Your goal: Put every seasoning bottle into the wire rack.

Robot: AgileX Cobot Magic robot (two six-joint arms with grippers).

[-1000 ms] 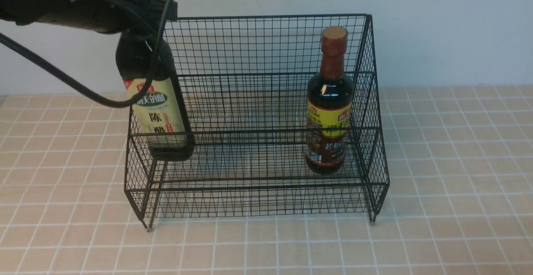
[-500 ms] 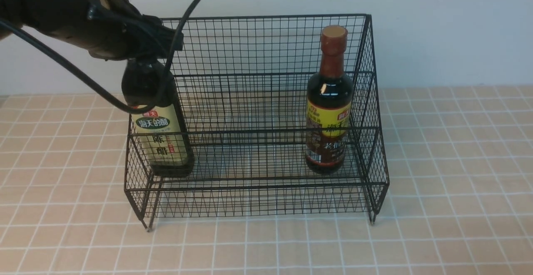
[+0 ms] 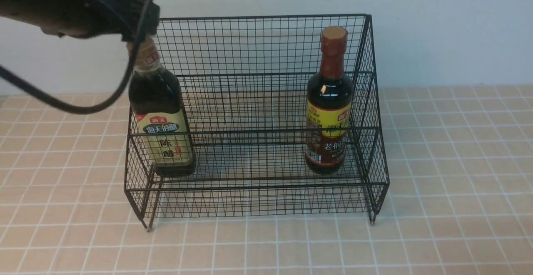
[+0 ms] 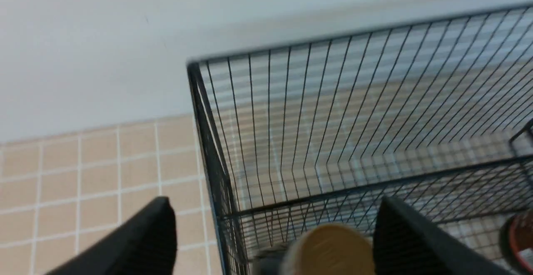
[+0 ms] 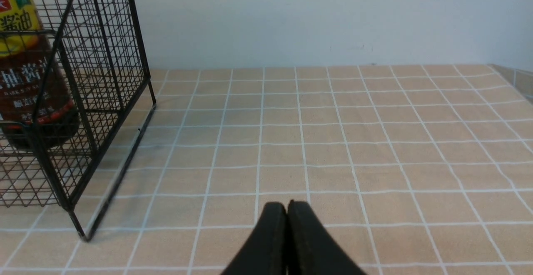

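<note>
Black wire rack [image 3: 258, 112] now carries both bottles on its lower tier. A moment ago the left gripper [image 4: 275, 233] was clamped round the neck of the gold-cap bottle [image 3: 162, 129] and lowering it in at the rack's left end; now its jaws stand spread, one on each side of the gold cap with clear gaps, and the arm has lifted just above the cap. The bottle stands upright on its own, close against the left side wall. At the right end the brown-cap bottle [image 3: 329, 112] is unmoved, upright, well apart from the first. By my reading the task is as good as done; only the left arm's retreat remains. The rack's tall back and left wall sit close beside the spread jaws, so a straight rise looks safest. The right gripper [image 5: 287, 212] is closed on nothing, hanging over bare tile [image 5: 374, 142] to the right of the rack.
</note>
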